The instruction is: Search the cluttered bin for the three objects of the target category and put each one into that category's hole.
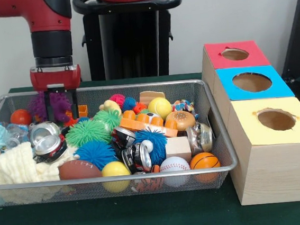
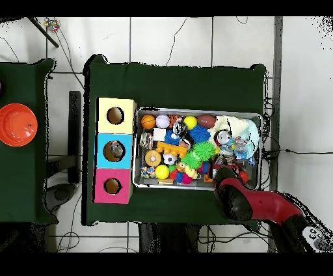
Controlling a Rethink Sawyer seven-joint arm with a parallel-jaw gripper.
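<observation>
The silver wire-mesh bin point(image 1: 145, 175) is full of mixed toys; it also shows in the overhead view point(image 2: 195, 109). My gripper point(image 1: 61, 108) is lowered into the bin's far left corner in the front view. Its fingers point(image 1: 74, 105) stand apart around a purple spiky ball point(image 1: 38, 106), which reaches past the finger on the left in that view. Three wooden boxes stand in a row beside the bin, each with a round hole: red top point(image 1: 235, 55), blue top point(image 1: 252, 82), yellow top point(image 1: 276, 119). In the overhead view my arm point(image 2: 229, 189) covers the gripper.
The bin holds a football point(image 1: 78, 169), a baseball point(image 1: 174, 165), a basketball point(image 1: 204, 161), green point(image 1: 87, 131) and blue point(image 1: 95, 152) spiky balls, cans point(image 1: 46, 141), a wooden block point(image 1: 178, 147) and a cream cloth point(image 1: 17, 168). An orange bowl point(image 2: 17, 124) sits on a side table.
</observation>
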